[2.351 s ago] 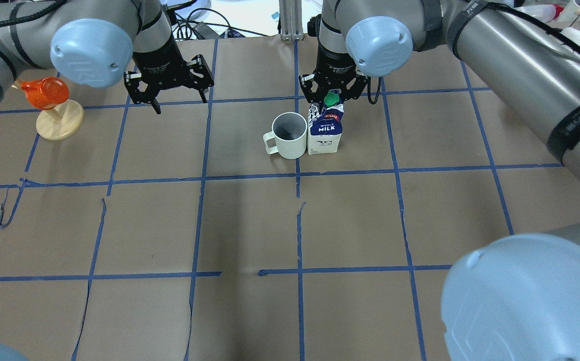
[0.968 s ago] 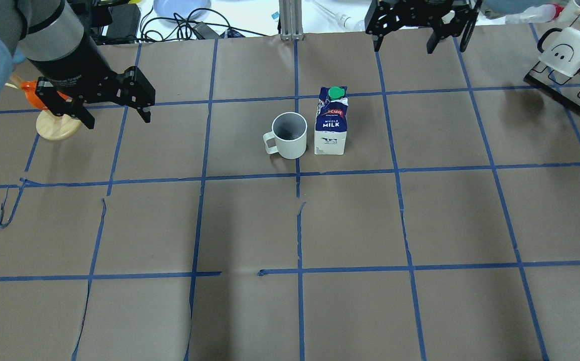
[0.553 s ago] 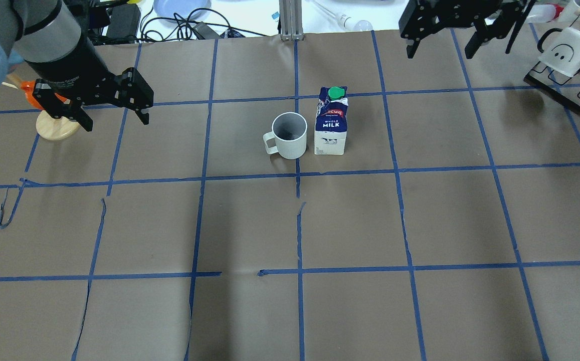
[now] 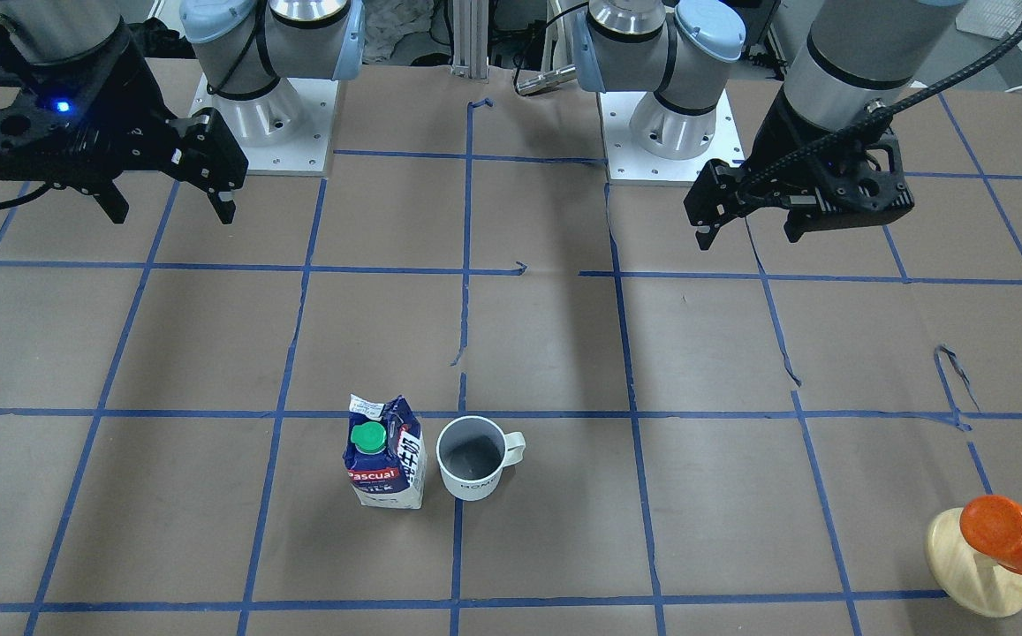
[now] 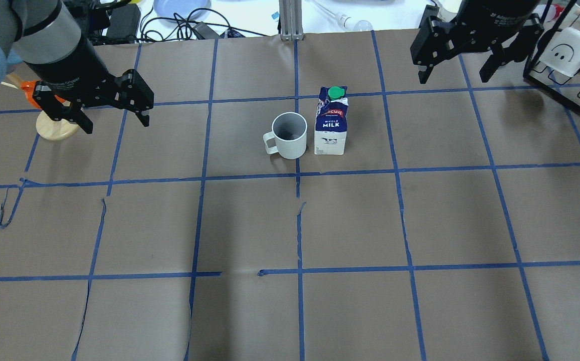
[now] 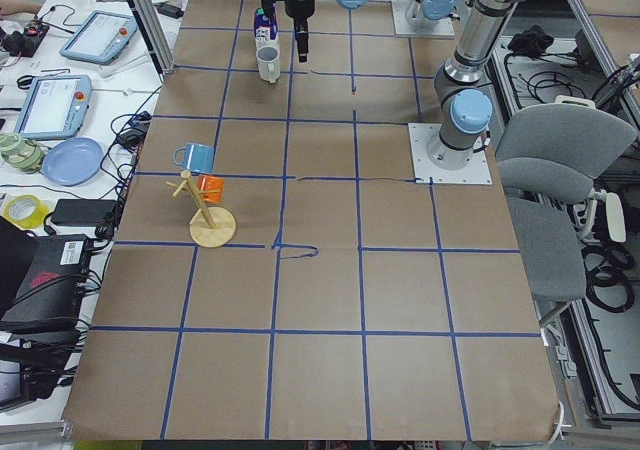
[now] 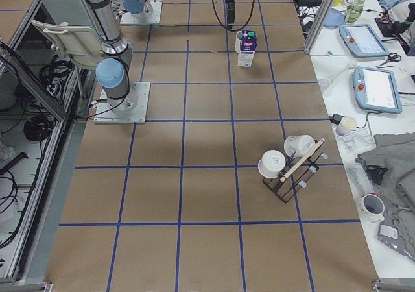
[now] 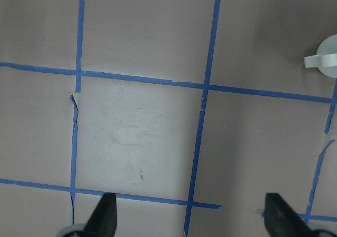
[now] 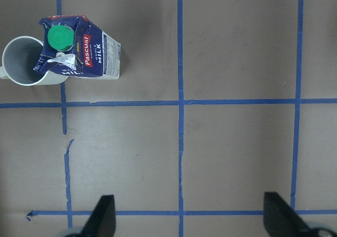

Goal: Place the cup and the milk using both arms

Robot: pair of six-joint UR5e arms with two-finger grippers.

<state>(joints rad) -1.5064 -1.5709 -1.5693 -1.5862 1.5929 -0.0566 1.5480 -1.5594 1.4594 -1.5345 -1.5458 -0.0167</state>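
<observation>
The cup (image 5: 290, 136), a white mug with a dark inside, stands on the table with its handle to the view's left. The milk (image 5: 331, 123), a blue and white carton with a green cap, stands upright right beside it. Both show in the front view, cup (image 4: 471, 459) and milk (image 4: 382, 464), and in the right wrist view, cup (image 9: 21, 60) and milk (image 9: 79, 47). My left gripper (image 5: 117, 125) is open and empty, far left of the cup. My right gripper (image 5: 453, 79) is open and empty, far right of the milk.
An orange cup on a wooden stand (image 5: 54, 128) sits well away from my left gripper. A black rack with white mugs (image 5: 570, 50) stands at the far right, well away from my right gripper. The table is brown paper with a blue tape grid (image 5: 297, 220).
My right gripper has let go of the milk's top and moved up and away to the far right. My left gripper has moved away to the left. Cup and milk stay put.
</observation>
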